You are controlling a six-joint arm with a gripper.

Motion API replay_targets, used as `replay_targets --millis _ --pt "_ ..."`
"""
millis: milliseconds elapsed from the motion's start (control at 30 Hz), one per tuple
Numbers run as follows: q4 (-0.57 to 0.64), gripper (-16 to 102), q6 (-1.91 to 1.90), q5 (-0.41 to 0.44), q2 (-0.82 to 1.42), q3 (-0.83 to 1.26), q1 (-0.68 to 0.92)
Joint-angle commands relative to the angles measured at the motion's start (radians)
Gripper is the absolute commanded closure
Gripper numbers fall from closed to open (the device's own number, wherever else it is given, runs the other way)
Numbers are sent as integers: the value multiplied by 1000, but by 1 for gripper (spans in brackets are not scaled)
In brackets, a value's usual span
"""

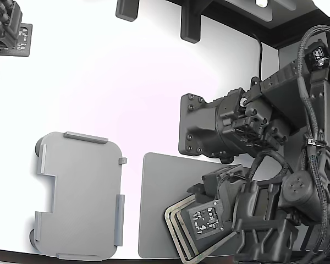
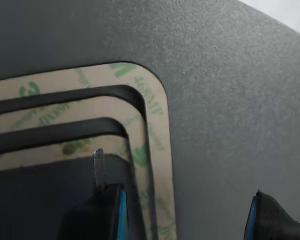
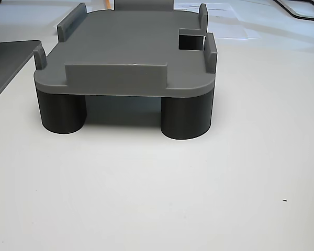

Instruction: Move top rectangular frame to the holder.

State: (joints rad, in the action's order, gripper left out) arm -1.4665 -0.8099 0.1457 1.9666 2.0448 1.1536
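Note:
Several beige frames with green print lie in a fanned stack (image 1: 179,228) on the dark grey mat (image 1: 154,203). In the wrist view their rounded corners are nested, and the outermost band (image 2: 159,125) is the top rectangular frame as far as I can tell. My gripper (image 2: 185,215) hangs just above the stack with its jaws wide apart, astride the frames' side edge. One finger (image 2: 107,210) is inside the openings, the other (image 2: 272,217) is over the mat. Nothing is held. The light grey holder (image 1: 80,195) stands empty at the exterior view's left, and it also shows in the other view (image 3: 125,52).
My arm and its tagged wrist (image 1: 206,219) cover the mat's right part. A second arm's gripper (image 1: 11,33) is at the exterior view's top left. Dark brackets (image 1: 190,25) stand at the table's far edge. The mat's corner (image 3: 5,63) lies beside the holder.

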Motion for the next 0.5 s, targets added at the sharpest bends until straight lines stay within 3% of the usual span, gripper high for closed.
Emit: replay_targets --millis 0,467 --pt "17 -12 9 0 34 2 -8" --pt "98 1 15 -34 3 71 -9"
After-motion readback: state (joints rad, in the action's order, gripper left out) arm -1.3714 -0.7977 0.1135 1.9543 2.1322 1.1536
